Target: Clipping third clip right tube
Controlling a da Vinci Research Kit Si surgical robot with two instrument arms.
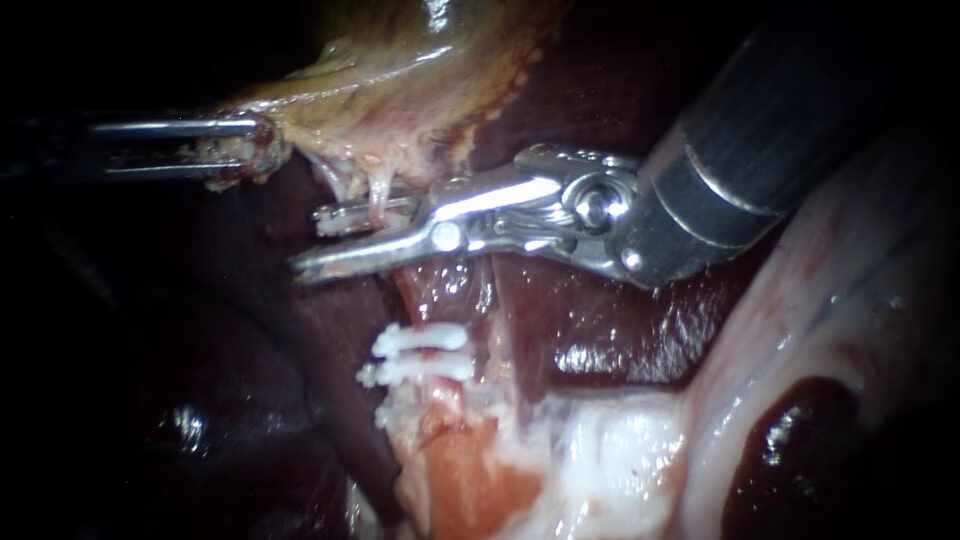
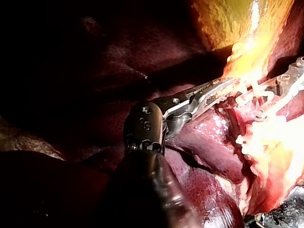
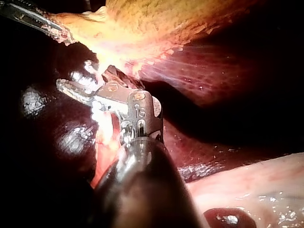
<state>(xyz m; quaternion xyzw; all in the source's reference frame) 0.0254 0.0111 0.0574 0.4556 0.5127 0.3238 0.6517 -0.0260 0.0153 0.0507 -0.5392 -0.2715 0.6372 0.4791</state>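
Endoscope: our right instrument (image 1: 312,243), jaws spread, straddles the thin tube (image 1: 378,196) on the far side of two clips (image 1: 420,352); our left instrument (image 1: 250,150) pinches the gallbladder (image 1: 400,90).
Left wrist: glare, so the tube is perhaps hidden.
Right wrist: jaws gape. The tube looks soft, slippery and easily torn, so we would clamp squarely across it.

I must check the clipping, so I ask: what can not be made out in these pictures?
Endoscope view: the right instrument covers part of the tube between its open jaws.
Left wrist view: glare whites out where the left instrument holds the gallbladder.
Right wrist view: glare washes out the two clips.
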